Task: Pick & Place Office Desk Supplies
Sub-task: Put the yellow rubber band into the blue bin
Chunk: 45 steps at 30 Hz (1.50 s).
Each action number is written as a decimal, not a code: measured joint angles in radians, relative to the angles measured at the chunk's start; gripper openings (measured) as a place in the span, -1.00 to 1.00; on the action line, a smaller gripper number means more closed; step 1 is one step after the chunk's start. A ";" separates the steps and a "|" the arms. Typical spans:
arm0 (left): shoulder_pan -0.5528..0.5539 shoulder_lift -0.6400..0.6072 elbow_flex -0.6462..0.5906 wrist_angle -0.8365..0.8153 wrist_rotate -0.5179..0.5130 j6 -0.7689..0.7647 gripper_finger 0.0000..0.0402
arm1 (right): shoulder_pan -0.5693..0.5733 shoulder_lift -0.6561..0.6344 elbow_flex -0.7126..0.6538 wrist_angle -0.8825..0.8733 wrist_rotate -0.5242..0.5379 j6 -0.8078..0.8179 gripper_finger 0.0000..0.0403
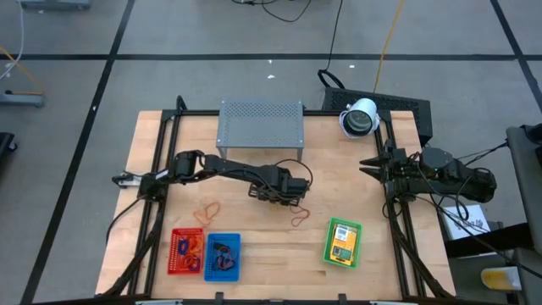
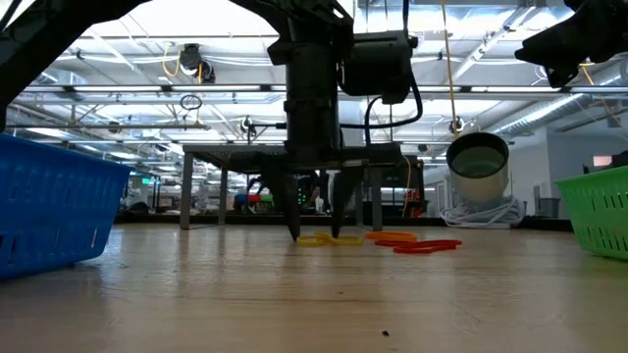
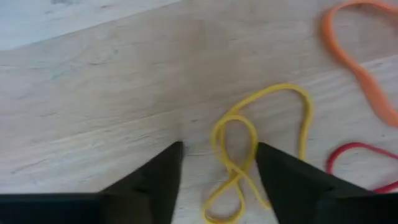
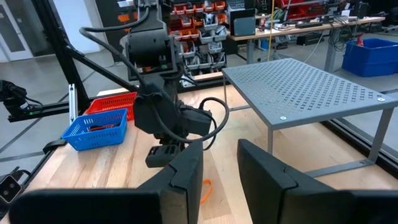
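Grey perforated shelf behind the work spot, bare wood in front. Left gripper down on table, fingers parted astride yellow rubber band; orange band and red band beside. Right gripper parked at right edge, fingers apart, empty.

You have a pale wooden table under everything. At its far middle stands a grey perforated metal shelf, and right of that, at the far right corner, a white cylindrical camera. Along the near edge sit a red mesh basket and a blue mesh basket touching side by side, with a green mesh basket well to their right.
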 joint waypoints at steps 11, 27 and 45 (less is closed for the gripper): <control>-0.022 0.001 -0.001 -0.043 0.005 0.046 -0.94 | 0.000 0.000 0.000 0.000 0.000 0.000 -0.56; -0.082 -0.202 -0.005 -0.005 0.103 0.162 -0.99 | 0.000 0.000 0.000 0.000 0.000 0.000 -0.56; -0.313 -0.523 -0.003 -0.378 0.076 0.092 -0.99 | 0.000 0.000 0.000 0.000 0.000 0.000 -0.56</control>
